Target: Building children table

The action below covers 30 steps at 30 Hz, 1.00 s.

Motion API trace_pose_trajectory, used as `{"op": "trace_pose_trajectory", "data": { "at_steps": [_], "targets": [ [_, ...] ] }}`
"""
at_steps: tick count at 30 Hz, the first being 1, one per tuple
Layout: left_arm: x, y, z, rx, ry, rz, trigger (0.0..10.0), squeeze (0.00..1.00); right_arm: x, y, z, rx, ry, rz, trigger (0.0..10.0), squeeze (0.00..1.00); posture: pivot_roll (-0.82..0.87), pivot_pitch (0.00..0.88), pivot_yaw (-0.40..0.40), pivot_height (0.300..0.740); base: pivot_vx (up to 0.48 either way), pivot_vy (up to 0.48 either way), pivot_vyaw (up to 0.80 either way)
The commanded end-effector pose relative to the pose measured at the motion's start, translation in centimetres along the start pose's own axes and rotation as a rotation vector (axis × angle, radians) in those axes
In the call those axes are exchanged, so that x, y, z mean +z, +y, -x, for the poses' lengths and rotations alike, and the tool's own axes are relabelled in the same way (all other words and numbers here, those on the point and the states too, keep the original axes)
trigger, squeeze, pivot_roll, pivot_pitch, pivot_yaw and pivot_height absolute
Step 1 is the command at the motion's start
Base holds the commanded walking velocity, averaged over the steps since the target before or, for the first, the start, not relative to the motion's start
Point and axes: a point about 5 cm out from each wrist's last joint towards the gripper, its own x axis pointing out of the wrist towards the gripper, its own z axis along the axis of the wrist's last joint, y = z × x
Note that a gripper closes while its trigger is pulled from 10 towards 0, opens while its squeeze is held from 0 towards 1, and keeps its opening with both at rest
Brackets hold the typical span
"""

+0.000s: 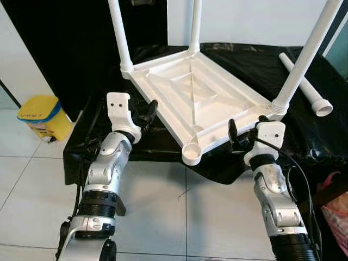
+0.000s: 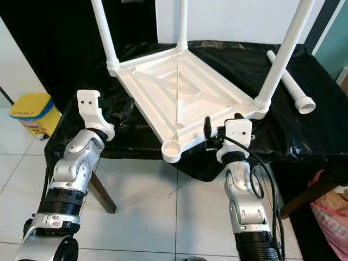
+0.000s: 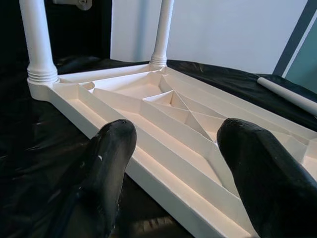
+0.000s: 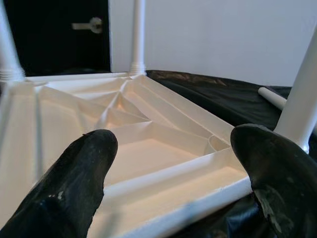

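White plastic table top (image 1: 196, 100) upside down on black sheet (image 1: 163, 142), 3 legs (image 1: 300, 62) fitted, between left gripper (image 3: 173, 163) and right gripper (image 4: 173, 168), both spread apart; 4th leg (image 1: 304, 86) beyond right gripper.

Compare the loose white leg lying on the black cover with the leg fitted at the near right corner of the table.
The loose leg lies flat on the black cover, apart from the tabletop; the fitted leg stands upright in its corner socket. The loose leg shows its flared open end; the fitted leg's end is seated. Both are white tubes.
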Motion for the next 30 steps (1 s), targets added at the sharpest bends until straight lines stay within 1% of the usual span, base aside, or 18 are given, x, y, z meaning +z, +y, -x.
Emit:
{"op": "trace_pose_trajectory", "data": {
  "at_steps": [1, 18, 20, 27, 28, 30],
  "targets": [
    [0.2, 0.2, 0.1, 0.001, 0.001, -0.003, 10.0, 0.0, -0.1, 0.0, 0.1, -0.003, 0.003, -0.004, 10.0, 0.0, -0.15, 0.088, 0.009, 0.74, 0.345, 0.0, 0.0],
    [0.2, 0.3, 0.3, 0.021, 0.002, -0.008, 10.0, 0.0, -0.2, 0.1, 0.1, 0.004, 0.009, -0.002, 10.0, 0.0, -0.14, 0.095, 0.002, 0.74, 0.322, 0.0, 0.0],
    [0.5, 0.1, 0.4, 0.0, -0.02, -0.02, 10.0, 0.0, -0.2, 0.1, 0.2, 0.003, 0.011, -0.001, 10.0, 0.0, -0.14, 0.094, 0.002, 0.74, 0.0, 0.0, 0.0],
    [0.7, -0.8, 0.3, -0.063, -0.025, -0.055, 10.0, 0.0, -0.4, -0.2, 0.2, -0.023, 0.023, 0.005, 10.0, 0.0, -0.15, 0.09, 0.004, 0.74, 0.0, 0.0, 0.0],
    [0.8, -1.1, 0.3, -0.096, -0.025, -0.074, 10.0, 0.0, -0.5, -0.5, 0.3, -0.054, 0.034, 0.016, 10.0, 0.0, -0.15, 0.088, 0.004, 0.74, 0.0, 0.0, 0.0],
    [0.8, -1.3, 0.3, -0.113, -0.025, -0.087, 10.0, 0.0, -0.6, -0.6, 0.3, -0.07, 0.04, 0.023, 10.0, 0.0, -0.15, 0.088, 0.004, 0.74, 0.0, 0.0, 0.0]
  ]
}}
